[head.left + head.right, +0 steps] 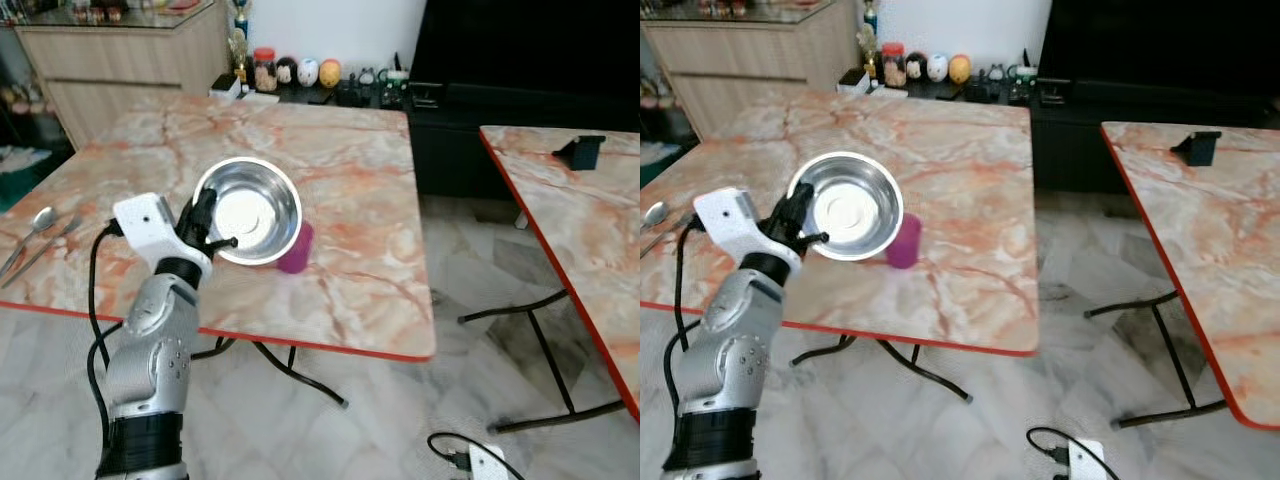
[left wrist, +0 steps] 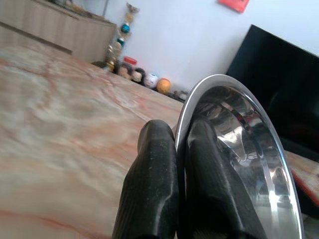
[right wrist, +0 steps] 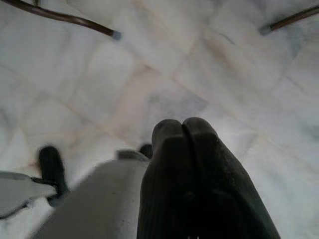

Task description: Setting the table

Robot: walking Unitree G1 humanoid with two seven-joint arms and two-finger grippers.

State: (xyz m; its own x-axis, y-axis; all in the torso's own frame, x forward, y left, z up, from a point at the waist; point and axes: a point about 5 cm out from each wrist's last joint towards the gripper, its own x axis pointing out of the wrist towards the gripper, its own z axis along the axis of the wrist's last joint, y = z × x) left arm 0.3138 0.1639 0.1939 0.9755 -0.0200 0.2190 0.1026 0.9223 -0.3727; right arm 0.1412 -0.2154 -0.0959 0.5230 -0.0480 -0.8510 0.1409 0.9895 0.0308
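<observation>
While left gripper (image 1: 207, 228) pinches steel bowl (image 1: 250, 210), pink cup (image 1: 297, 249) half hidden.

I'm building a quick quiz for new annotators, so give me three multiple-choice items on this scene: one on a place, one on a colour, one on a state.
1. Where does the cutlery lie?
A. near the marble table's left edge
B. inside the bowl
C. on the floor

2. What colour is the cup beside the steel bowl?
A. yellow
B. purple
C. white

3. What is the left gripper doing?
A. hanging open over the floor
B. pinching the bowl's rim
C. holding a spoon

Answers:
1 A, the cutlery rests by the left edge.
2 B, purple shows past the bowl's lower right side.
3 B, one finger sits on each side of the rim in the left wrist view.
</observation>
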